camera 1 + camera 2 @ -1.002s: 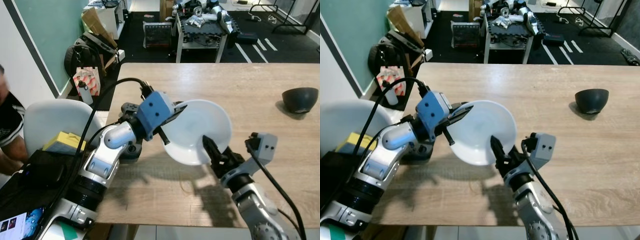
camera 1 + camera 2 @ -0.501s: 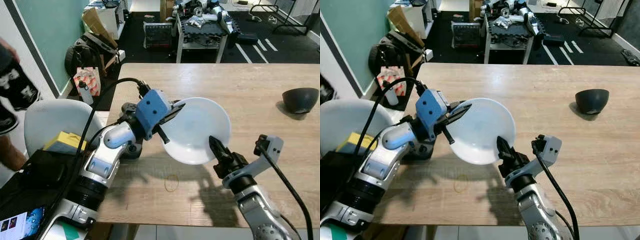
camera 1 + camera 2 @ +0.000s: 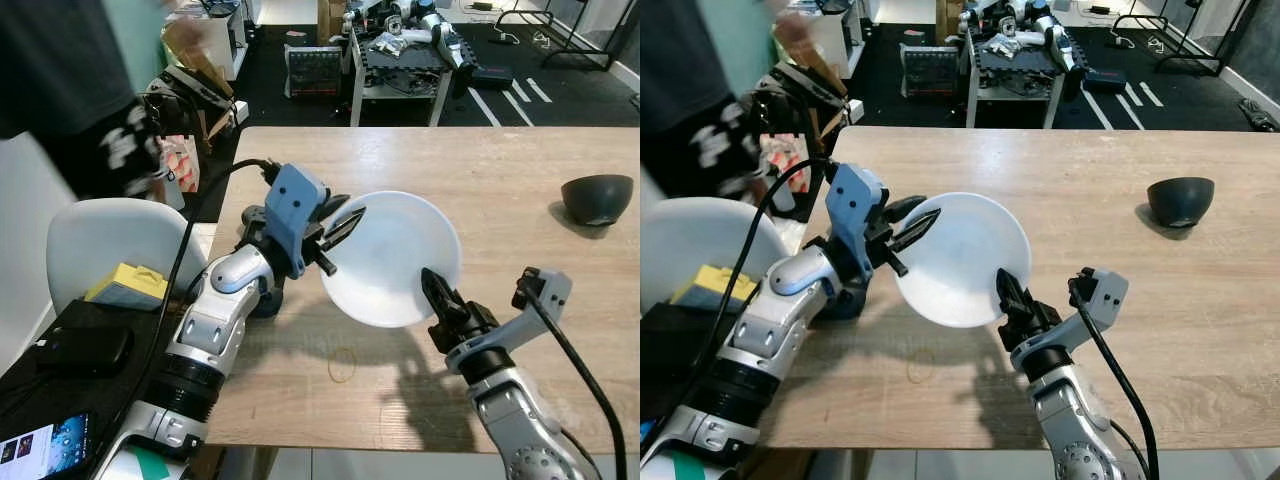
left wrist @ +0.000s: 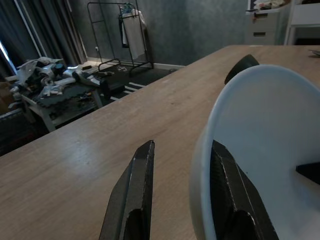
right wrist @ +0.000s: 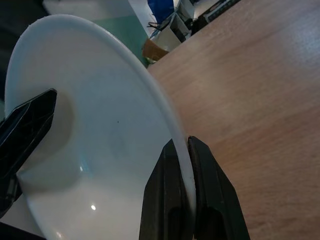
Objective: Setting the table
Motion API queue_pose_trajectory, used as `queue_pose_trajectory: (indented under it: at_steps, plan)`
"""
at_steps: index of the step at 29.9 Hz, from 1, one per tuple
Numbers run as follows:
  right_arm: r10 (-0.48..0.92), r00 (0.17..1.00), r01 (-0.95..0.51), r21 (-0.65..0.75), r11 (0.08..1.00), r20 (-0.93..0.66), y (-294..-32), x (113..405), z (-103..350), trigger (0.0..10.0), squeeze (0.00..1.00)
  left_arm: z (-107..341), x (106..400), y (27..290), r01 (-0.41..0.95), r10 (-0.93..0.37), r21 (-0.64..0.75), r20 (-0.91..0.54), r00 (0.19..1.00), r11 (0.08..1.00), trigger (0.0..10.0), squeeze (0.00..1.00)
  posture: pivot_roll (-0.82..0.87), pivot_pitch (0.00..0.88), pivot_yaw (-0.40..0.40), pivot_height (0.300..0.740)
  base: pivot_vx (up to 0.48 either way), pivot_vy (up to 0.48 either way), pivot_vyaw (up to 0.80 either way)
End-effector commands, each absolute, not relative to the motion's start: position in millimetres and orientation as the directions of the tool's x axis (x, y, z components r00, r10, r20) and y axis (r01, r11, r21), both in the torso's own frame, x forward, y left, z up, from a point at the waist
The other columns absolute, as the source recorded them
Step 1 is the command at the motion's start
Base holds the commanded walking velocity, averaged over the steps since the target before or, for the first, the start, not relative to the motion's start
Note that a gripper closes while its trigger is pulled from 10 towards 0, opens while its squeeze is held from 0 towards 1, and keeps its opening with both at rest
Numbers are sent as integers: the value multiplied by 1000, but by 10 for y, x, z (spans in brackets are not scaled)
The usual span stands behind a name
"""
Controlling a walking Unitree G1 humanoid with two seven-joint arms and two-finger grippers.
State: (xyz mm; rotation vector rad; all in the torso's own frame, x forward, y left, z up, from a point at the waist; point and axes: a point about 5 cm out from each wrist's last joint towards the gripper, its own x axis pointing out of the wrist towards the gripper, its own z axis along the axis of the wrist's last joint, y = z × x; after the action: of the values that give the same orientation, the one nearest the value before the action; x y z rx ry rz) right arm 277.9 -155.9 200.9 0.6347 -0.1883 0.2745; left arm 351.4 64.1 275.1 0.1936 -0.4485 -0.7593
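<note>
Plate [image 3: 392,258] rim in right gripper [image 3: 432,287]

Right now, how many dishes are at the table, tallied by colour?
White bowl, held above the table by the right gripper: 1
Black bowl, standing on the table's far right: 1
Total: 2

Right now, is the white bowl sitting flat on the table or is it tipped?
Tipped. The white bowl is held above the table, with the right pincer pinching its rim and the left pincer open around the opposite edge.
</note>
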Motion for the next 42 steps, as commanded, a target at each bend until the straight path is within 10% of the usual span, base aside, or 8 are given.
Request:
queue_pose_trajectory:
  at_steps: [1, 11, 13, 14, 20, 21, 28, 42]
  plan:
    - [169, 951, -289, 550, 784, 259, -1582, 2767, 2016, 10000, 0, 2771, 3508, 797, 584, -661, 311, 326, 676, 750, 10000, 0, 21, 180, 103, 740, 0, 0, 0]
    - [20, 965, -161, 531, 832, 262, -1802, 2824, 2040, 10000, 0, 2684, 3379, 982, 586, -661, 311, 277, 697, 748, 10000, 0, 30, 181, 108, 740, 0, 0, 0]
    - [13, 964, -156, 526, 836, 265, -1819, 2828, 2047, 10000, 0, 2671, 3357, 990, 592, -668, 316, 271, 693, 741, 10000, 224, 30, 181, 108, 740, 0, 0, 0]
    - [12, 964, -155, 523, 838, 266, -1826, 2833, 2052, 10000, 0, 2650, 3346, 987, 597, -671, 310, 270, 691, 740, 10000, 1000, 37, 178, 100, 740, 0, 0, 0]
    - [16, 964, -158, 519, 840, 266, -1818, 2854, 2059, 10000, 0, 2637, 3380, 980, 555, -629, 310, 254, 735, 772, 10000, 1000, 30, 173, 101, 740, 0, 0, 0]
    - [6, 964, -147, 520, 841, 264, -1827, 2857, 2057, 10000, 0, 2641, 3386, 990, 545, -617, 302, 253, 746, 782, 10000, 0, 31, 171, 105, 740, 0, 0, 0]
    - [-214, 941, 72, 462, 884, 262, -2183, 2867, 2085, 10000, 0, 2302, 3459, 1096, 526, -548, 378, -57, 834, 762, 10000, 0, 25, 164, 109, 740, 0, 0, 0]
    - [-250, 933, 125, 417, 900, 259, -2241, 2896, 2099, 10000, 0, 2417, 3421, 1205, 347, -391, 283, 116, 913, 894, 10000, 0, 19, 156, 101, 740, 0, 0, 0]
